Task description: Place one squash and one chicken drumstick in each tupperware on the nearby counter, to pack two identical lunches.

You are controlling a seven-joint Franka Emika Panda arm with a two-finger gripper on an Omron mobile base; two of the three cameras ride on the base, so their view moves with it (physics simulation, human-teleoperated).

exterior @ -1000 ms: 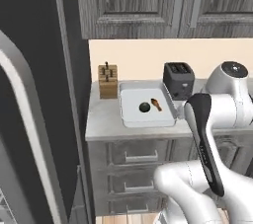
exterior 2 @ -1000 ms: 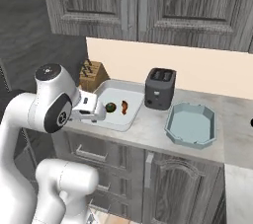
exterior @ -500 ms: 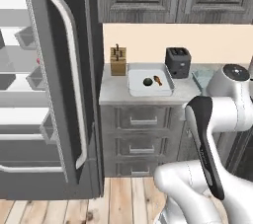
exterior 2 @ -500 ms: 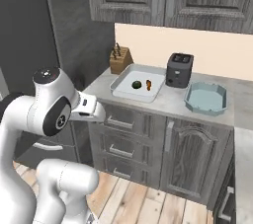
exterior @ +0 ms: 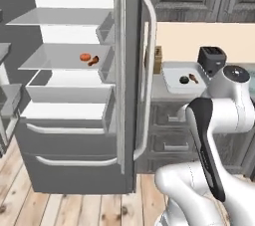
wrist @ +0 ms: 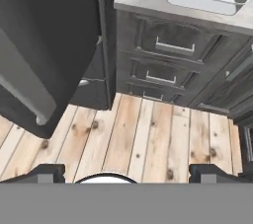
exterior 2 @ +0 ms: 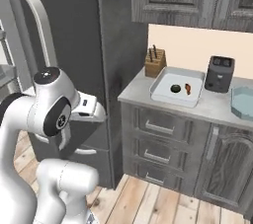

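One green squash (exterior 2: 175, 88) and one drumstick (exterior 2: 188, 88) lie in the white tupperware (exterior 2: 163, 93) on the tabletop (exterior 2: 212, 108). One orange squash (exterior: 85, 56) and one drumstick (exterior: 93, 60) sit on a fridge shelf (exterior: 55, 60). The gripper (wrist: 126, 171) is spread wide, holding nothing.

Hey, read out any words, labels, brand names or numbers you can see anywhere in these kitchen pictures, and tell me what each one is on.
There is no readable text in any view.
The black toaster has a plain front, with no brand or dial marks visible.
The white tupperware and the blue-green tupperware carry no label.
The fridge door, the cabinets and the knife block show no lettering or numbers.
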